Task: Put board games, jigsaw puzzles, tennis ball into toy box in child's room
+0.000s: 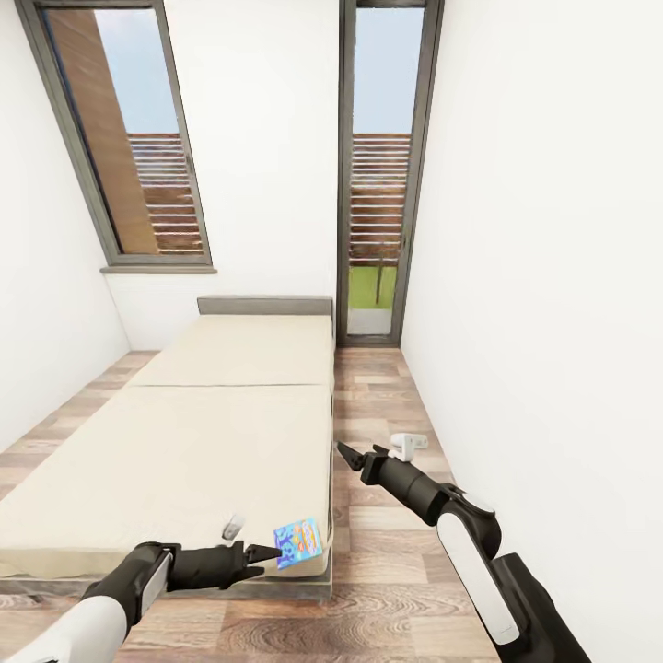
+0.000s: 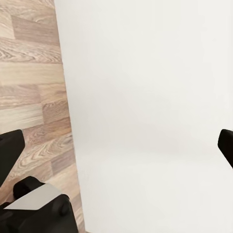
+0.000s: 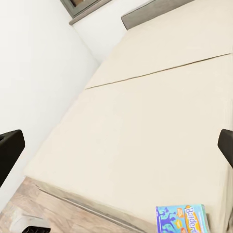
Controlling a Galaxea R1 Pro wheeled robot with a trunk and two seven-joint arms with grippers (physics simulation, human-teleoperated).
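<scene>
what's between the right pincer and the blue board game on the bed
Nothing: in the head view, only bare mattress edge separates the right pincer from the board game.

Small blue board game (image 1: 299,542) lies flat at the bed's (image 1: 184,442) near corner.

window (image 1: 129,138) at 11 o'clock | glass door (image 1: 382,175) at 12

Matt cloth, grained wood, glossy print

The bed (image 1: 184,433) wears a smooth, matt beige mattress – cloth by its look; its headboard (image 1: 265,305) is flat grey; the floor (image 1: 387,405) is wood plank, grained with a faint sheen; the board game (image 3: 183,219) shows glossy printed card; the walls (image 1: 543,276) are plain matt white – the window frames (image 1: 92,193) dark and dull.
</scene>
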